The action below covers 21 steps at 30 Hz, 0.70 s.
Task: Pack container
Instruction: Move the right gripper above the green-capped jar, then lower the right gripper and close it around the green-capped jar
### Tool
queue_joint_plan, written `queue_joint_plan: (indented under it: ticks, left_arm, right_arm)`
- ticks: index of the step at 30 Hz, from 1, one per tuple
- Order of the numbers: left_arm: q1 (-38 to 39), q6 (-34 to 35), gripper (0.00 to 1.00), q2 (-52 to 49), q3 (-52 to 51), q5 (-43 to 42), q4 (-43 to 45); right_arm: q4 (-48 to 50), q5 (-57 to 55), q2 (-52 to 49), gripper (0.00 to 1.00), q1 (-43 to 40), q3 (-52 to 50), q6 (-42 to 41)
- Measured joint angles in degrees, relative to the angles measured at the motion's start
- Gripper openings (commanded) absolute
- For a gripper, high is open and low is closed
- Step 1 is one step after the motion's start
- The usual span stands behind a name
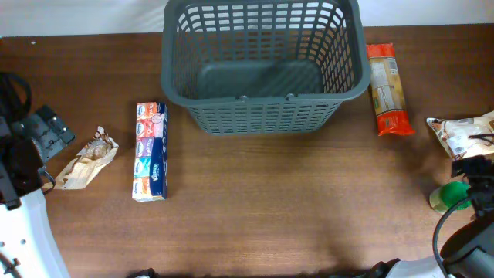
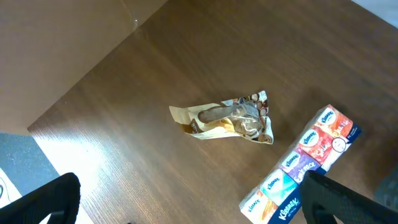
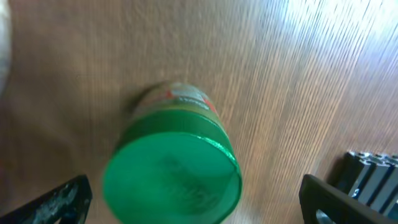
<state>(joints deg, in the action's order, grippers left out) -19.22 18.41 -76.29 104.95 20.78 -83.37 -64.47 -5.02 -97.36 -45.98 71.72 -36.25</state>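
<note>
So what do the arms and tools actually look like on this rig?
Left arm and right arm: black links, white base shells, and a black cable looping beside the right one. Left tool and right tool: plain matte-black blocky fingers, no readable markings.

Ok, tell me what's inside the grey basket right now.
Nothing shows inside the basket: its solid bottom lies bare in the overhead view. A narrow strip of floor just behind the near rim is covered by that rim, so that strip cannot be checked.
</note>
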Motion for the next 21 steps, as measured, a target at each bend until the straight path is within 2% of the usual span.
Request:
queue_joint_plan:
  ticks: [6,21]
  left_arm:
    - [0.0,0.0,0.99,0.0,0.0,0.0,0.0]
    - [0.0,0.0,0.99,0.0,0.0,0.0,0.0]
  right_arm:
    - [1.9,0.1,-0.1,0.99,0.0,-3.1,0.0]
    - [5.0,0.2,-0.1,0.99,0.0,-3.1,0.1]
